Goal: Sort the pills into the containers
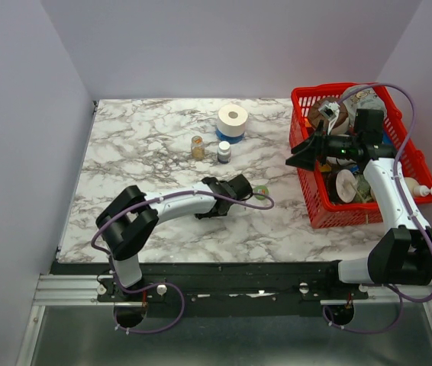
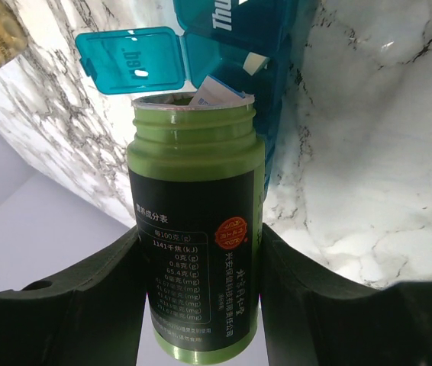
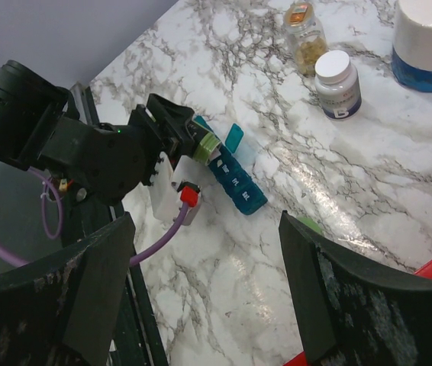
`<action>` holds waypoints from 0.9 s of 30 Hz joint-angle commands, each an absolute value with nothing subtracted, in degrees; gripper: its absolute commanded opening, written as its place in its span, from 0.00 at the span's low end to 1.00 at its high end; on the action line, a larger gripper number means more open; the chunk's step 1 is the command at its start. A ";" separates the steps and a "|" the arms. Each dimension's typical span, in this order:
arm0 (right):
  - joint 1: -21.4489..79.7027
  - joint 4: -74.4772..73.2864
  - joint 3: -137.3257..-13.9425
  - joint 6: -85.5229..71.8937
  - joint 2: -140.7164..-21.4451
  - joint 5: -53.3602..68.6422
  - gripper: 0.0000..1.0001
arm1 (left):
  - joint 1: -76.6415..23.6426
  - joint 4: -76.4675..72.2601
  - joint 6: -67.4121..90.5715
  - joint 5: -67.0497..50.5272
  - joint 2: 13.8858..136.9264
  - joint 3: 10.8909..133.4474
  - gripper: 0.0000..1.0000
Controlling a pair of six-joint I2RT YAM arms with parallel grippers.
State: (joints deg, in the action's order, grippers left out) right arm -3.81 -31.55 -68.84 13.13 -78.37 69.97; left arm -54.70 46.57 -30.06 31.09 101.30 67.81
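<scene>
The pill organizer (image 3: 236, 183), a teal strip of small compartments, lies flat on the counter (image 1: 140, 152) about mid-width, on the near side of the two small bottles. In the top view the left arm hides most of it. One compartment lid (image 2: 130, 61) stands open; the others visible are closed.

The left gripper (image 1: 239, 185) is directly over the organizer's near-left end. Its jaws are partly open and clamped on the sides of a green bottle (image 2: 197, 252). The bottle is uncapped and tipped, with its mouth at the open compartment. Contents of the compartment cannot be determined.

A small green round item (image 3: 307, 225) lies on the counter just right of the organizer.

Farther back stand an amber bottle (image 3: 305, 34), a white-capped bottle (image 3: 336, 84) and a white roll (image 1: 233, 120).

The right gripper (image 1: 301, 156) hangs at the left edge of the red basket (image 1: 353, 213), jaws spread wide, holding nothing.
</scene>
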 commanded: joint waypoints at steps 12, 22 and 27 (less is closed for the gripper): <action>-4.31 -32.61 -70.14 14.06 -78.84 71.98 0.86 | -56.95 46.32 -34.54 37.00 102.30 67.15 0.00; -4.31 -32.70 -70.31 14.06 -78.49 72.25 0.86 | -58.10 43.95 -36.91 38.85 101.95 63.37 0.00; -4.39 -32.70 -70.14 14.06 -78.22 72.33 0.86 | -57.92 44.21 -35.78 38.50 102.74 64.33 0.00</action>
